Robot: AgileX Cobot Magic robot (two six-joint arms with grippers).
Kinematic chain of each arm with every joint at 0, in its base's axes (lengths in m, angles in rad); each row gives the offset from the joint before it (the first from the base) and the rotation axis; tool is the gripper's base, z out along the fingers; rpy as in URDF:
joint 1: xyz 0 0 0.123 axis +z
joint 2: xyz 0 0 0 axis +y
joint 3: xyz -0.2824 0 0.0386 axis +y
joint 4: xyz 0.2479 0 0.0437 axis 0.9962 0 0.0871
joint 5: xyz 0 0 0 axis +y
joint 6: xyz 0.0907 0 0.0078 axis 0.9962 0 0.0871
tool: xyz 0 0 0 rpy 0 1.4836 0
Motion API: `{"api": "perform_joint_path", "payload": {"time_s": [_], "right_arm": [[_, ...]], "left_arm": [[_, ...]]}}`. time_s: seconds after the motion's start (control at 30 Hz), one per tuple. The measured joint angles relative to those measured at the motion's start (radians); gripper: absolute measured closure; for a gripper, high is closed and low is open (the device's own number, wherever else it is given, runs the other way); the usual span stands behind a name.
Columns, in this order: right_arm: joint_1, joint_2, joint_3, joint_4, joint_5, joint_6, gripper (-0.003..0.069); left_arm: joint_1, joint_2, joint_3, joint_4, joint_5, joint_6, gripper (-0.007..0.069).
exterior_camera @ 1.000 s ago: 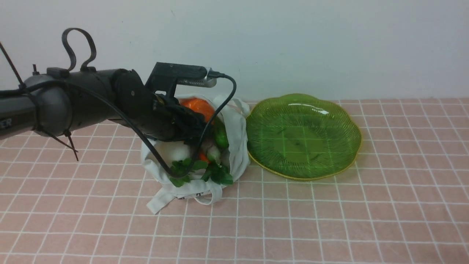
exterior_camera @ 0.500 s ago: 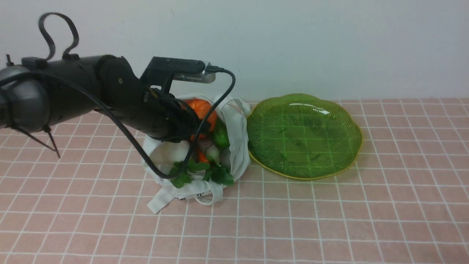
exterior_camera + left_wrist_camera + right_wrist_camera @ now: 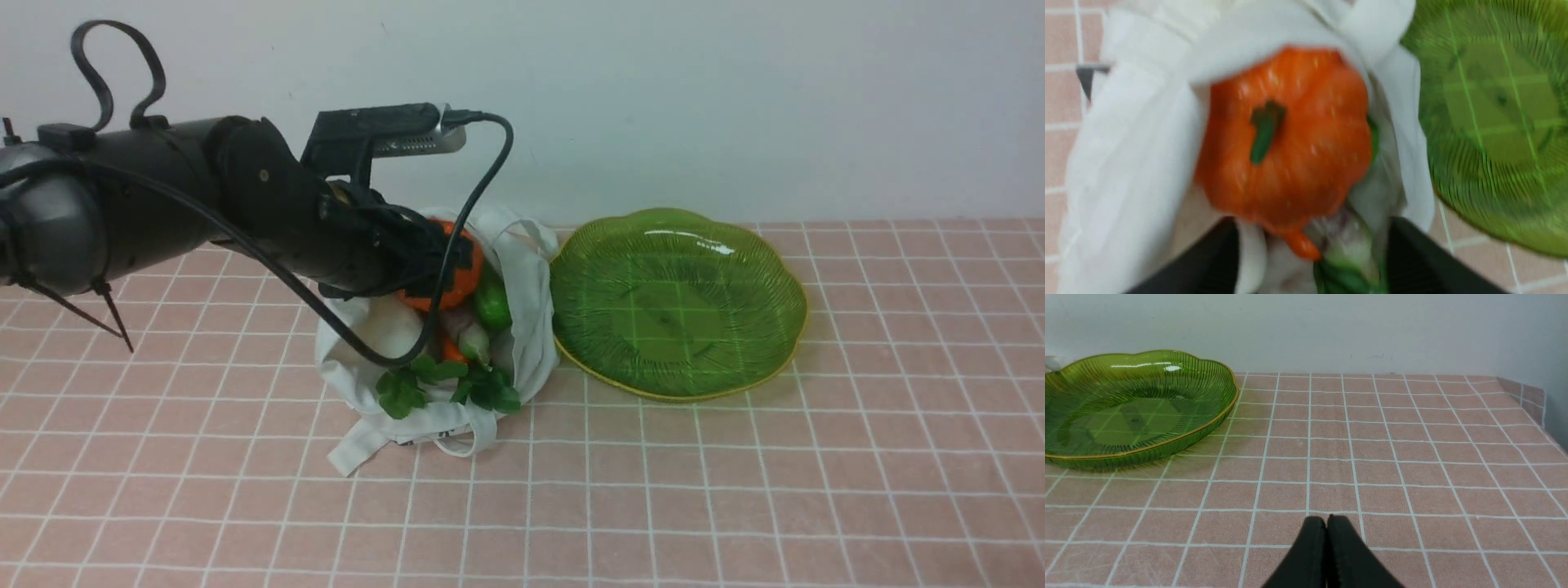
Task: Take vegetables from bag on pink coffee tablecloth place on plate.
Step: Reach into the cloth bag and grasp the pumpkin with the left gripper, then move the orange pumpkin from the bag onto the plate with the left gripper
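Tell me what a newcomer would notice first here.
Probably the bright orange pumpkin with its dark green stem, nestled in the off-white bag. Next, the big scalloped green plate, just right of the bag on the pink gridded tablecloth. Then the bulky dark left arm, reaching in from the left over the bag.

Bag strap between pumpkin and plate.

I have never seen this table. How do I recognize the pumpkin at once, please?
On the pink tablecloth, find the big green plate; directly left of it sits an off-white cloth bag. Inside the bag, the pumpkin is the bulky, ribbed orange one with a dark green stem, far rounder than the slim orange carrot beside it.
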Motion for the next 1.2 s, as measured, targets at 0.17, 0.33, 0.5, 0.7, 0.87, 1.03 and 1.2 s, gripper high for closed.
{"api": "perform_joint_path", "payload": {"time_s": [0.17,0.33,0.5,0.7,0.87,1.03,1.2], "right_arm": [[0.0,0.0,0.0,0.0,0.0,0.0,0.0673],[0.0,0.0,0.0,0.0,0.0,0.0,0.0673],[0.0,0.0,0.0,0.0,0.0,0.0,0.0673],[0.0,0.0,0.0,0.0,0.0,0.0,0.0673],[0.0,0.0,0.0,0.0,0.0,0.0,0.0673],[0.0,0.0,0.0,0.001,0.0,0.0,0.0673],[0.0,0.0,0.0,0.001,0.0,0.0,0.0673]], "left_arm": [[0.0,0.052,0.0,-0.003,-0.114,-0.009,-0.0048],[0.0,0.096,0.0,-0.004,-0.191,-0.009,-0.006],[0.0,0.116,0.0,-0.004,-0.246,-0.009,-0.0059],[0.0,0.117,0.0,-0.004,-0.241,-0.009,0.0056],[0.001,0.114,-0.004,-0.012,-0.187,-0.015,0.0056],[0.001,0.069,-0.005,-0.015,-0.077,0.013,0.0056],[0.0,-0.043,0.0,-0.024,0.085,0.017,0.0056]]}}
